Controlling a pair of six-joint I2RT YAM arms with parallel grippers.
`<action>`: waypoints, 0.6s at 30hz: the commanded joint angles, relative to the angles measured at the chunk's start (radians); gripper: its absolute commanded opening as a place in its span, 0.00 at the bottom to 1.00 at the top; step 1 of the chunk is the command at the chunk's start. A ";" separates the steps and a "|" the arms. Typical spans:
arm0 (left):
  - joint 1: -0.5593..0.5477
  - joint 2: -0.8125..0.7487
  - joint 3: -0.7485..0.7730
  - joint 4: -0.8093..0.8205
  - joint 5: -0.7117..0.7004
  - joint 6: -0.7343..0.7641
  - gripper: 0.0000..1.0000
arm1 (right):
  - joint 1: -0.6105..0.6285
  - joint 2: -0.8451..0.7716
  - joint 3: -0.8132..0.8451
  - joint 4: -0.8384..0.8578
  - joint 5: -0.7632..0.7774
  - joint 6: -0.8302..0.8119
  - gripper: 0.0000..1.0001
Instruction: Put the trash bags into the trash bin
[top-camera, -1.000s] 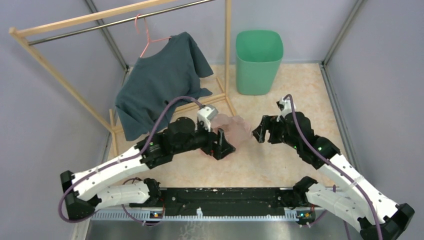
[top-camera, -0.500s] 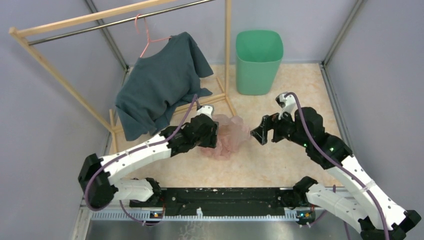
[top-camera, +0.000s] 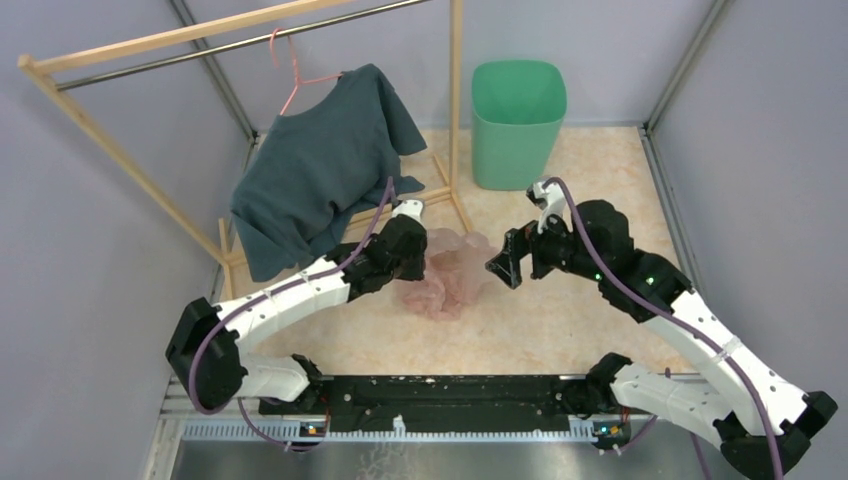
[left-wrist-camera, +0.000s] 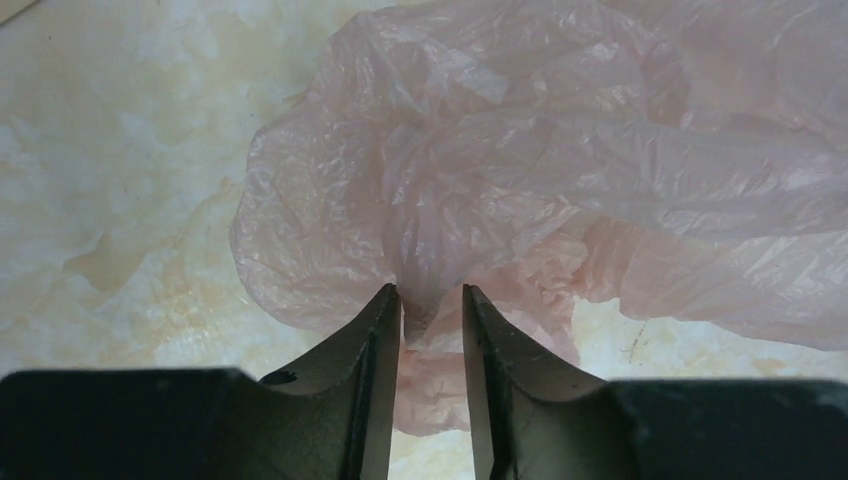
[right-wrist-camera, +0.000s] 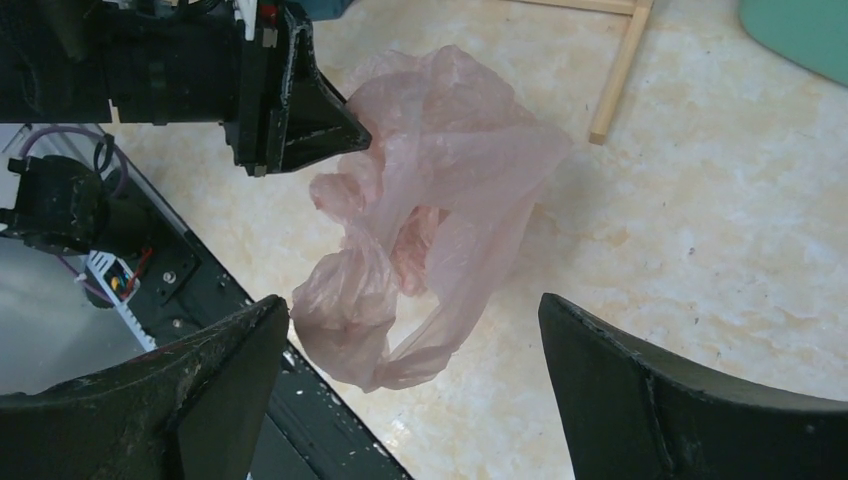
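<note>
Trash bag (top-camera: 455, 272) lies crumpled on the desk (top-camera: 560, 320), right between the 2 arms. Left pincer (left-wrist-camera: 428, 295) is narrowed to a slim gap with 1 fold of pink film in it; whether it truly clamps, I cannot tell. Right pincer (right-wrist-camera: 413, 300) gapes wide and empty, the bag just ahead of it.

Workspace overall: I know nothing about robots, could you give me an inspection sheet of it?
Surface: marbled beige tabletop.
Job's things: crumpled pale-pink translucent plastic film bag lies between the arms; mint-green plastic trash bin stands upright at the far edge.
Clutter: dark teal shirt on a pink wire hanger, hung on a wooden clothes rack.
Grippers: left gripper is closing on a fold of the bag; right gripper wide open, facing the bag.
Cables: purple cables run along both arms.
Surroundings: plain grey-lilac walls.
</note>
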 joint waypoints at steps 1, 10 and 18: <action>0.009 0.026 0.031 0.052 0.006 0.054 0.29 | 0.030 0.032 0.010 0.032 0.064 -0.031 0.95; 0.009 -0.004 0.090 0.060 0.191 0.232 0.00 | 0.076 0.059 -0.127 0.101 0.410 0.022 0.69; 0.009 -0.147 0.112 0.126 0.762 0.432 0.00 | 0.075 -0.162 -0.318 0.226 0.630 0.155 0.00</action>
